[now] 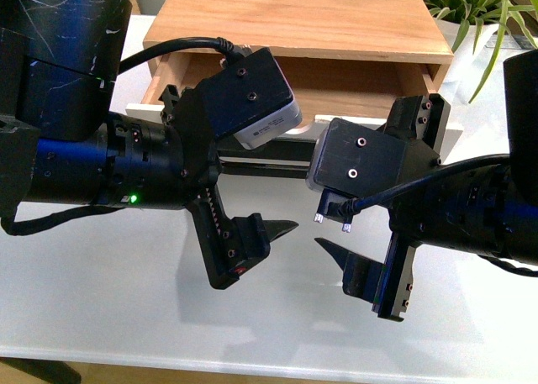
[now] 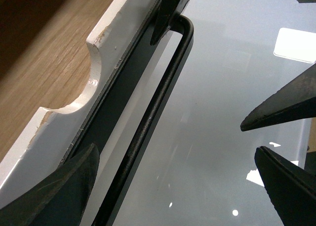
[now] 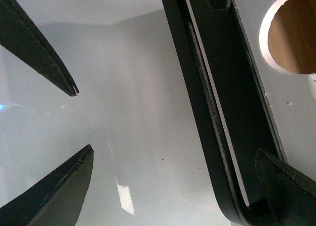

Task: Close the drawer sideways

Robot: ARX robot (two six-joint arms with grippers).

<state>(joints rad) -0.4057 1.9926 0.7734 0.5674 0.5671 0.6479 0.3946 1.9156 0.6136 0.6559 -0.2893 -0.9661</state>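
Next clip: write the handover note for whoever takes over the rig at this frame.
Left tool: open, one finger on each side of the bar handle, gripping nothing.
Right tool: open, also straddling the handle, near its bent end.
Drawer: open, out of the wooden cabinet, light wood inside showing.
Done: both tools placed at the drawer front.
Left: push the drawer shut.
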